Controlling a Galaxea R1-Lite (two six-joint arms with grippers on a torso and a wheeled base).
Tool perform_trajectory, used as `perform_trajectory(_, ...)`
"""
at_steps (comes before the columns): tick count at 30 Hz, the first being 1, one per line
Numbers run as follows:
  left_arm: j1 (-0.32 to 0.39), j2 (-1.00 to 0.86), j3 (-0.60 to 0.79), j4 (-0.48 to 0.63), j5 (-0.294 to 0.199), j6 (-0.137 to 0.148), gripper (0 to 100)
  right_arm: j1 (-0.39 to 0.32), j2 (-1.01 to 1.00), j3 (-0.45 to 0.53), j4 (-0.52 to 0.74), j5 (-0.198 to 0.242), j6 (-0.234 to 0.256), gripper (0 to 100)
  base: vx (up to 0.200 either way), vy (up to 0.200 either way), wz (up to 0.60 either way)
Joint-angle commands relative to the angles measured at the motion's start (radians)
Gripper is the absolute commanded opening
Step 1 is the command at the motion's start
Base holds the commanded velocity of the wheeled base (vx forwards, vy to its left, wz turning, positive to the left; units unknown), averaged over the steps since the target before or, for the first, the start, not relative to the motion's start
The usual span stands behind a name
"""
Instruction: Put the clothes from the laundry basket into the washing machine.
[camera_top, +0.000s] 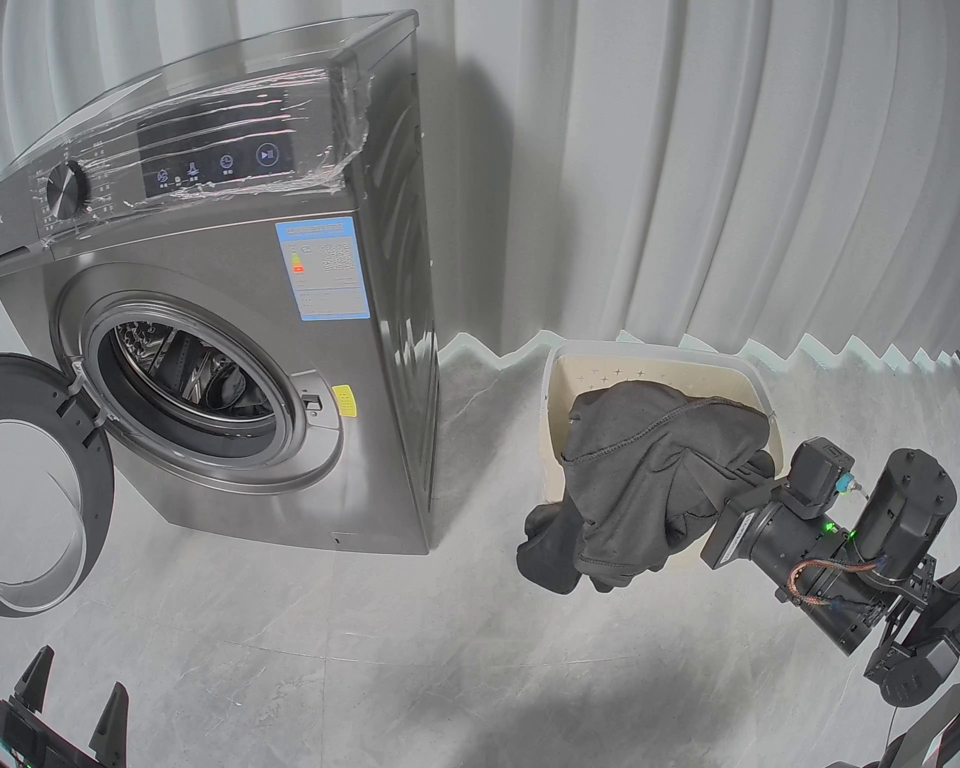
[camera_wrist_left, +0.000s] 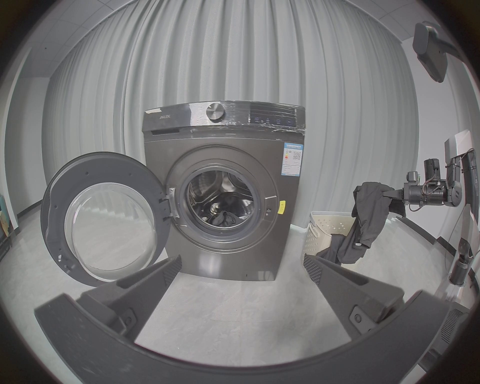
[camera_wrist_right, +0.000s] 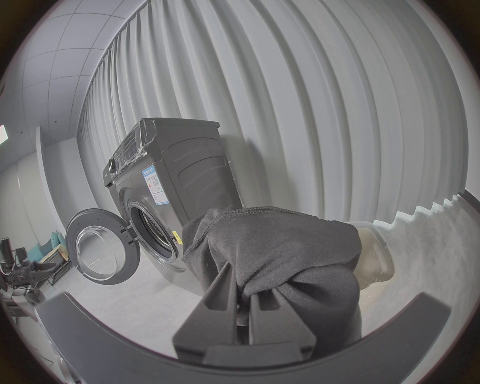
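Washing machine: big and grey, on the far left. Its round hole faces the robot.
Door: swung wide open to the left, so the way in is free.
Laundry basket: pale, on the floor to the right of the machine and a bit apart from it.
Dark cloth: this is the piece being moved. It is held up over the basket. One end hangs down over the basket's near left edge.
Right gripper: on the right, just near the basket. Its jaws are pinched tight on a fold of the dark cloth.
Left gripper: low on the near left, well apart from the machine. Its jaws are wide apart and hold nothing.
Clothes in the drum: a small dark heap lies inside the machine.
Done: I think some clothes are already in, and one more piece is grabbed and lifted.
Left to do: this piece has to go left and into the hole.
More in the basket: I cannot tell, the hanging cloth hides the inside.
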Motion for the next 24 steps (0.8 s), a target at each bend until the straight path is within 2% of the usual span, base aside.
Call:
perform_trajectory(1,0.0,-0.016,0.016,0.0,-0.001,0.0,100,0.005,0.006,0.001,0.0,0.0,0.0,0,0.0,0.2,0.0)
perform_trajectory(7,0.0,-0.016,0.016,0.0,0.001,0.0,100,0.009,0.001,0.002,0.0,0.0,0.017,0,0.0,0.2,0.0)
perform_trajectory(16,0.0,-0.016,0.016,0.0,-0.001,0.001,100,0.011,-0.022,0.008,0.001,0.0,0.015,0,0.0,0.2,0.0)
perform_trajectory(24,0.0,-0.016,0.016,0.0,-0.001,0.0,100,0.046,-0.016,0.017,-0.002,0.002,0.018,0,0.0,0.0,0.0)
